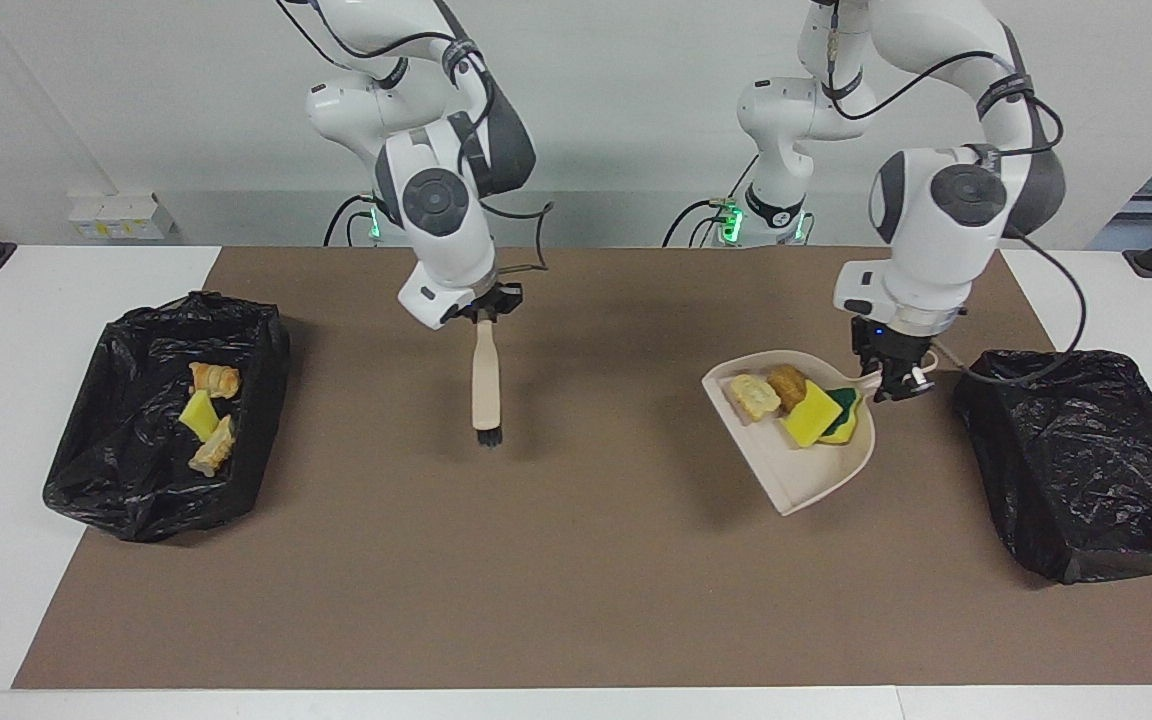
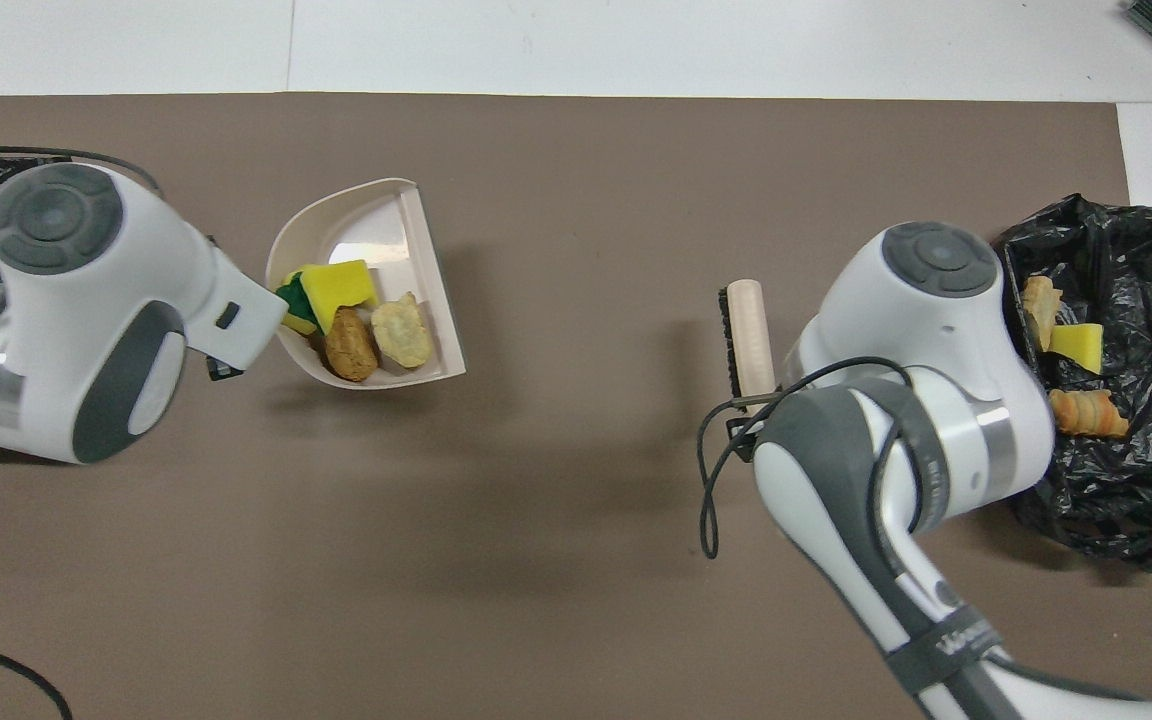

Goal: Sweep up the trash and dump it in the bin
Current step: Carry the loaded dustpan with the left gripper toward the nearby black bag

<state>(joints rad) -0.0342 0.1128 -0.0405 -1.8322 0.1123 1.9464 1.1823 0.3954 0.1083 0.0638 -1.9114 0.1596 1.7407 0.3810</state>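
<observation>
My left gripper is shut on the handle of a cream dustpan and holds it tilted a little above the brown mat. In the pan lie a yellow sponge, a green-backed sponge, a brown pastry piece and a pale bread piece. The pan and its load also show in the overhead view. My right gripper is shut on the handle of a wooden brush, which hangs bristles down over the mat's middle. The brush also shows in the overhead view.
A bin lined with a black bag stands at the right arm's end and holds two pastry pieces and a yellow sponge. A second black-lined bin stands at the left arm's end, beside the dustpan.
</observation>
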